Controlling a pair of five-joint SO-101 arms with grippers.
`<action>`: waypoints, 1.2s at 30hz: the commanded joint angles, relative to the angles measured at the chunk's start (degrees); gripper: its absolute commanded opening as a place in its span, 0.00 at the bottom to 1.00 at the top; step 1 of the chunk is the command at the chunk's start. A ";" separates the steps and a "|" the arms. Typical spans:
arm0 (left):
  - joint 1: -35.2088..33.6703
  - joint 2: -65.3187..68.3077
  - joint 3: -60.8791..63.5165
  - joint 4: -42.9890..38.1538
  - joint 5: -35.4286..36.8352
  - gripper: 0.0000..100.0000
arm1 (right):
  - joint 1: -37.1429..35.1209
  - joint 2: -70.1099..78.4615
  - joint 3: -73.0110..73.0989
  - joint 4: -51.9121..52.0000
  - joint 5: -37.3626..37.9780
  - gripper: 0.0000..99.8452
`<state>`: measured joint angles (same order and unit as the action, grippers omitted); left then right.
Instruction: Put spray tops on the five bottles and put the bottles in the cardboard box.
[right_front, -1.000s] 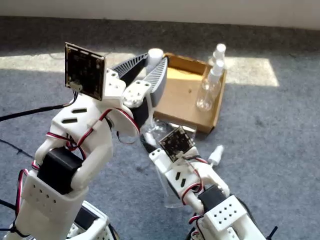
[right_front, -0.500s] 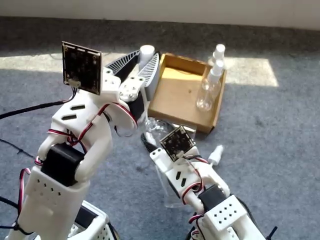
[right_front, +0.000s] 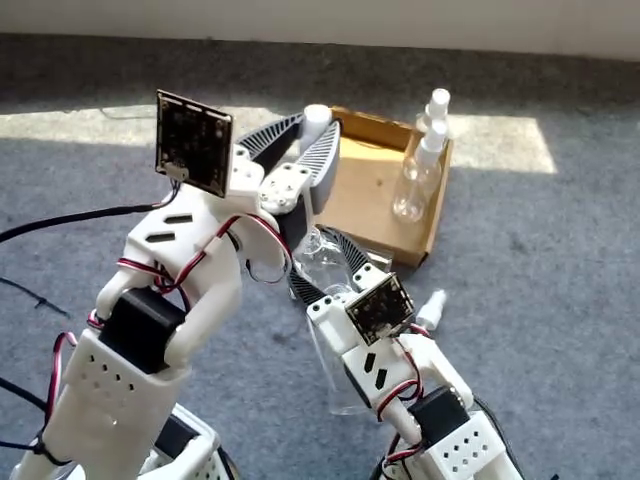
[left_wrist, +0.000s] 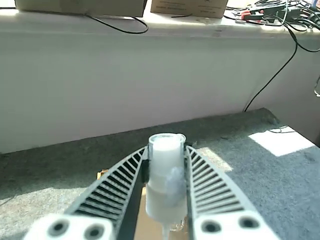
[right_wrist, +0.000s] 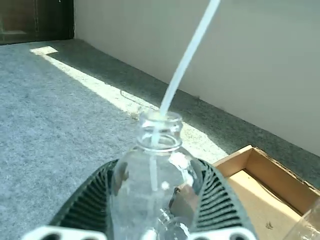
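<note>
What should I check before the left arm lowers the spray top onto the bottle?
1. Spray top gripped: ok, the left gripper is shut on it.
2. Bottle gripped: ok, the right gripper is shut around its body.
3. Tube in the neck: ok, it passes through the opening into the bottle.
4. Tube in line with the neck: not ok, it enters at a slant.
5. Top seated: not ok, it is held above the neck.
6. Room in the cardboard box: ok, two capped bottles stand at one side and the floor beside them is bare.
</note>
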<state>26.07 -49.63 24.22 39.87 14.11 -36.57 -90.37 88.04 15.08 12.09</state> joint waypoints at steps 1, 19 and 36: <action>3.74 -0.66 1.27 2.55 0.70 0.00 | 1.01 -1.01 -1.01 0.13 -0.44 0.00; 2.95 -0.84 11.12 8.79 0.62 0.07 | 6.81 -1.36 -1.19 0.22 -8.35 0.00; -0.66 -10.59 2.07 10.73 -9.49 0.16 | 6.64 -1.36 -1.10 -0.04 -8.44 0.00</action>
<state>28.35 -59.47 29.41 50.33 5.14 -30.51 -90.90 88.13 15.34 4.26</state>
